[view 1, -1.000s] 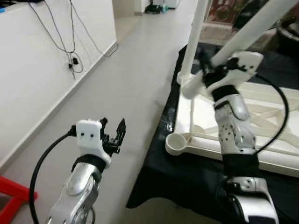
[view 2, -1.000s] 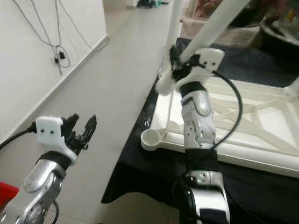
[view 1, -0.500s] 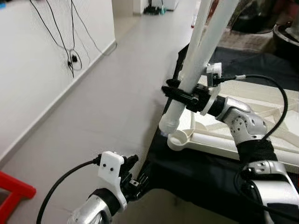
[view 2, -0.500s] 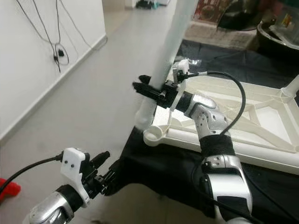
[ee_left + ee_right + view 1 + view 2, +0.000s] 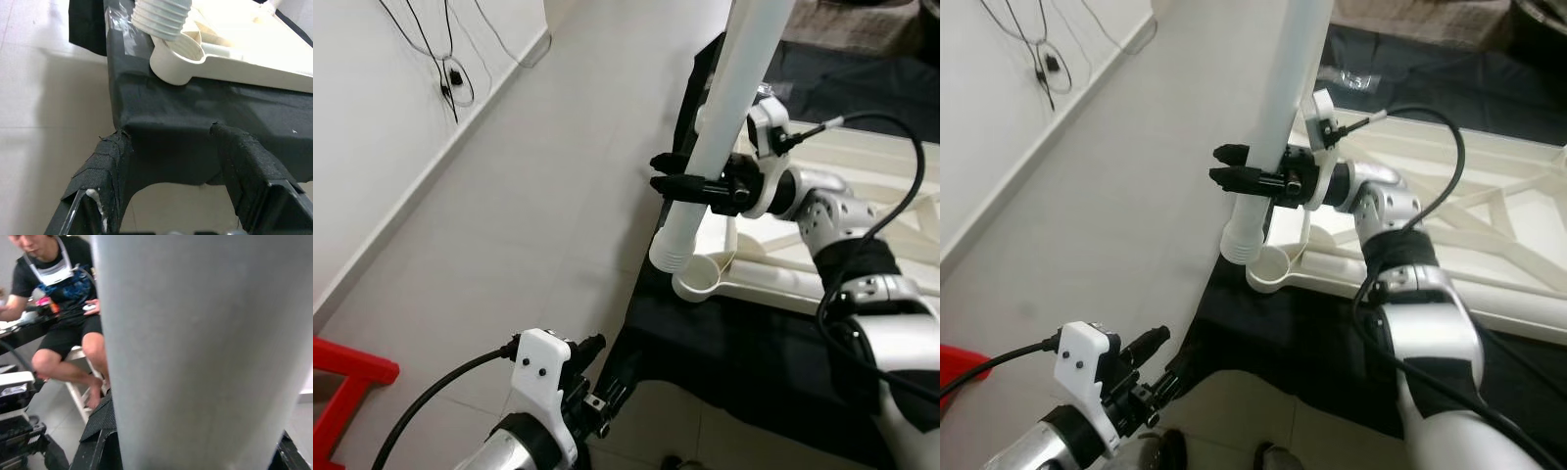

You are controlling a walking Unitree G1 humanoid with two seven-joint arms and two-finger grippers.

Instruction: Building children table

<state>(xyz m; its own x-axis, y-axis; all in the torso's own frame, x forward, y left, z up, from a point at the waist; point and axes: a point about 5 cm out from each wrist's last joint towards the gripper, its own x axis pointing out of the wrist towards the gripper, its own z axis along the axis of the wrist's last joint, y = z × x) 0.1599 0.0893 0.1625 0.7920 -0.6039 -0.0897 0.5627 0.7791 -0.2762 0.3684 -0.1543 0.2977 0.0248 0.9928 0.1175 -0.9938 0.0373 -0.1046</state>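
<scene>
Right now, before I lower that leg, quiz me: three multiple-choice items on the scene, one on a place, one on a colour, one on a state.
1. Where is the table leg's threaded end?
A. just above the corner socket
B. lying on the floor
C. inside the left gripper

2. What colour is the cloth under the tabletop?
A. red
B. black
C. white

3. What is the right gripper doing?
A. hanging open
B. shut on the cloth
C. shut on the table leg

Answers: 1 A, the ribbed end hangs over the round socket, not yet seated. 2 B, dark fabric shows beneath the white frame. 3 C, both fingers clamp the leg.
</scene>
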